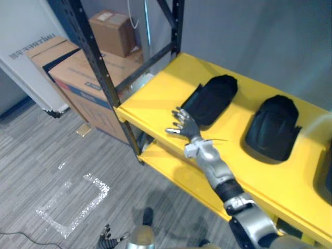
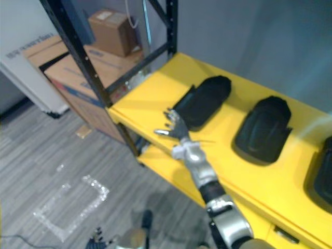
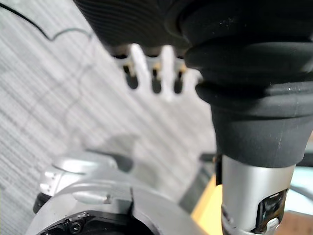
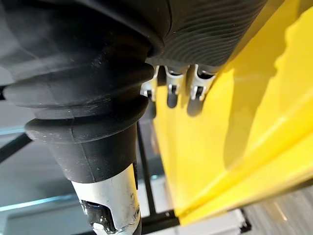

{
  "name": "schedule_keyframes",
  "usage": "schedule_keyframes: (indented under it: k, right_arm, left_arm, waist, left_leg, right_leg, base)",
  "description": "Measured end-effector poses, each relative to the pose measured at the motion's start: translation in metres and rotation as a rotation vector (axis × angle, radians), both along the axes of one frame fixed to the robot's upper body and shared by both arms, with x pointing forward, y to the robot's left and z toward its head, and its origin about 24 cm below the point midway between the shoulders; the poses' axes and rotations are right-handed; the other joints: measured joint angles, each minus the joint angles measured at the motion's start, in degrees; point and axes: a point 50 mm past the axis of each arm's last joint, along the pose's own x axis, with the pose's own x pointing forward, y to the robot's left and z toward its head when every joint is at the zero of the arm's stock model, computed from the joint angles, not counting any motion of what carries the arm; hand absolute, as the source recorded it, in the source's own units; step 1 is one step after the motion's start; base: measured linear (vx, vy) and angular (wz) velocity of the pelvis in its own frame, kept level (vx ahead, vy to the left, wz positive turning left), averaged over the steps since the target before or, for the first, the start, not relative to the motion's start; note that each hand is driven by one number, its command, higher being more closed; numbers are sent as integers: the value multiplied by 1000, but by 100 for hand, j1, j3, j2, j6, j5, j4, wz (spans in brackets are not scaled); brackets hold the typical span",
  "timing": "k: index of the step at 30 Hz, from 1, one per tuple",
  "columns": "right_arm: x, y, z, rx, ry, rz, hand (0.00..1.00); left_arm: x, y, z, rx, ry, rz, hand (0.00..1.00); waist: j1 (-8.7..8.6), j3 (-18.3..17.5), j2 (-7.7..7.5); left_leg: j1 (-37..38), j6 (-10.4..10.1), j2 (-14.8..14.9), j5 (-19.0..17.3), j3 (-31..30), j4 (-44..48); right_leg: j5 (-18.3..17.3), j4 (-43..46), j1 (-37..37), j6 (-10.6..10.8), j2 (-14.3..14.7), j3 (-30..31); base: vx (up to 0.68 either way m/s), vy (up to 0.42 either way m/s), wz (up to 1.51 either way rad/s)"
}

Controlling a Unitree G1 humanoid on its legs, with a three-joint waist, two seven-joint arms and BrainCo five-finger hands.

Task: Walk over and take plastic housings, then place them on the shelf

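The right robot hand [image 1: 184,124] reaches over the front of the yellow metal shelf [image 1: 155,101], fingers spread wide and holding nothing. Its fingertips are just beside the near end of a black rounded plastic housing [image 1: 212,97] (whether they touch cannot be told). A second black housing [image 1: 273,127] lies further right on the same shelf, and a third black housing [image 2: 321,174] beyond it. The left robot hand [image 1: 106,237] hangs low over the grey carpet floor [image 1: 46,155], fingers relaxed, empty.

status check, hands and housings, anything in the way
Right hand open, empty, over the yellow shelf by the leftmost housing. Left hand open, hanging low. Two more housings lie on that shelf. Nothing between hand and housing.
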Motion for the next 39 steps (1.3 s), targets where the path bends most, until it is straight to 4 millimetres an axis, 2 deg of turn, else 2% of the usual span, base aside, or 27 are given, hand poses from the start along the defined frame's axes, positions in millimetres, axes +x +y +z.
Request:
schedule_keyframes:
  k: [10,12,14,15,17,18,20,22,23,25,26,27,29,30,31,33,35,36,38,39]
  right_arm:
    - [0,2,4,-33,-53,37,0]
    - [-6,11,19,-46,-130,125,0]
    - [-26,29,63,-86,-343,359,0]
    - [-33,31,75,-95,-400,415,0]
    - [-57,28,115,-89,-558,553,0]
    - [-65,7,142,-45,-642,558,0]
    - [-63,-22,162,-29,-704,467,0]
    - [-58,-83,191,-64,-784,173,0]
    - [-60,-109,202,-84,-811,49,0]
    - [-74,-164,227,-129,-869,-197,0]
    - [-78,-175,230,-127,-874,-235,0]
    - [-87,-197,232,-140,-869,-309,0]
    - [-103,-229,221,-167,-821,-409,0]
    - [-107,-237,216,-171,-799,-437,0]
    - [-117,-256,199,-169,-729,-502,0]
    - [-127,-277,173,-159,-617,-572,0]
    - [-154,-307,115,-102,-429,-723,0]
    - [-162,-312,98,-80,-378,-765,0]
    - [-197,-321,21,-81,-121,-1010,0]
    - [-206,-319,3,-123,-49,-1088,0]
  left_arm:
    - [0,0,0,-1,-1,-4,0]
    - [0,0,0,-1,-1,-6,0]
    - [1,3,1,6,-3,-17,0]
    - [1,3,1,9,-2,-18,0]
    - [-2,6,0,14,8,-4,0]
    - [-3,9,0,18,14,11,0]
    - [-6,14,0,29,24,25,0]
    - [-11,21,-2,43,65,28,0]
    - [-13,22,-4,42,84,33,0]
    - [-17,24,-8,35,127,60,0]
    - [-18,24,-8,33,135,64,0]
    - [-20,24,-10,26,157,69,0]
    - [-25,23,-12,20,180,76,0]
    - [-25,22,-13,17,183,78,0]
    - [-22,21,-14,9,183,80,0]
    - [-21,17,-15,-3,186,85,0]
    - [-22,13,-17,-21,186,97,0]
    - [-23,12,-17,-25,189,98,0]
    - [-25,8,-19,-40,205,96,0]
    - [-25,7,-19,-43,210,96,0]
  waist:
    - [-2,5,-8]
    - [-10,1,-15]
    - [-73,-6,-83]
    - [-114,-19,-109]
    - [-262,-104,-258]
    - [-368,-195,-404]
    - [-437,-270,-514]
    - [-627,-413,-677]
    - [-676,-478,-712]
    - [-889,-600,-728]
    - [-959,-615,-718]
    - [-1074,-723,-677]
    - [-1297,-1036,-573]
    - [-1331,-1081,-529]
    - [-1499,-1123,-474]
    - [-1608,-1243,-451]
    - [-1811,-1352,-400]
    - [-1846,-1352,-400]
    - [-1989,-1362,-414]
    - [-2019,-1362,-414]
  left_leg:
    - [10,22,-16,-29,34,-3]
    - [9,19,39,-48,160,-2]
    - [21,-15,122,-74,351,-2]
    - [41,-22,138,-79,376,-3]
    - [155,-50,195,-99,510,-6]
    - [223,-68,246,-112,663,-7]
    - [273,-88,272,-126,754,-9]
    - [308,-112,338,-143,904,-12]
    - [310,-117,370,-146,996,-12]
    - [390,-136,454,-152,1274,-12]
    - [441,-144,469,-158,1343,-13]
    - [507,-168,506,-176,1477,-16]
    - [524,-198,593,-196,1708,-17]
    - [548,-212,620,-198,1741,-17]
    - [677,-254,682,-214,1896,-19]
    - [705,-284,737,-227,2041,-20]
    - [792,-329,815,-247,2203,-20]
    - [808,-336,834,-252,2257,-20]
    - [821,-381,862,-307,2348,-16]
    - [822,-380,859,-307,2359,-16]
  right_leg:
    - [10,-67,33,15,-19,27]
    - [35,-67,-59,17,-6,172]
    - [79,-90,-164,-24,52,362]
    - [81,-94,-164,-28,68,399]
    - [84,-102,-131,-36,108,507]
    - [92,-102,-138,-55,139,612]
    - [105,-102,-156,-75,182,738]
    - [127,-96,-230,-111,243,890]
    - [157,-95,-315,-150,273,997]
    - [244,-102,-434,-188,338,1282]
    - [250,-102,-433,-186,353,1375]
    - [267,-101,-479,-202,393,1517]
    - [292,-95,-618,-233,482,1737]
    - [298,-97,-630,-242,508,1790]
    - [294,-100,-636,-254,568,1922]
    - [246,-102,-732,-283,630,2071]
    - [234,-65,-788,-292,696,2252]
    - [234,-53,-793,-292,708,2317]
    - [234,-24,-832,-292,739,2353]
    - [234,-24,-835,-292,734,2353]
  base:
    - [-1,-10,-1]
    - [-6,-13,-33]
    - [7,-25,-41]
    - [33,-50,-33]
    - [29,-52,-33]
    - [4,-40,-35]
    - [-17,-30,-34]
    - [-63,-27,-38]
    - [-70,-16,-56]
    - [-64,-12,-67]
    - [-54,-15,-62]
    - [-54,-14,-57]
    - [-22,-29,-58]
    - [-11,-46,-60]
    - [-50,-48,-56]
    - [-48,-36,-49]
    - [-14,-20,-39]
    - [-44,-12,-38]
    - [-48,-5,-23]
    - [-23,5,-7]
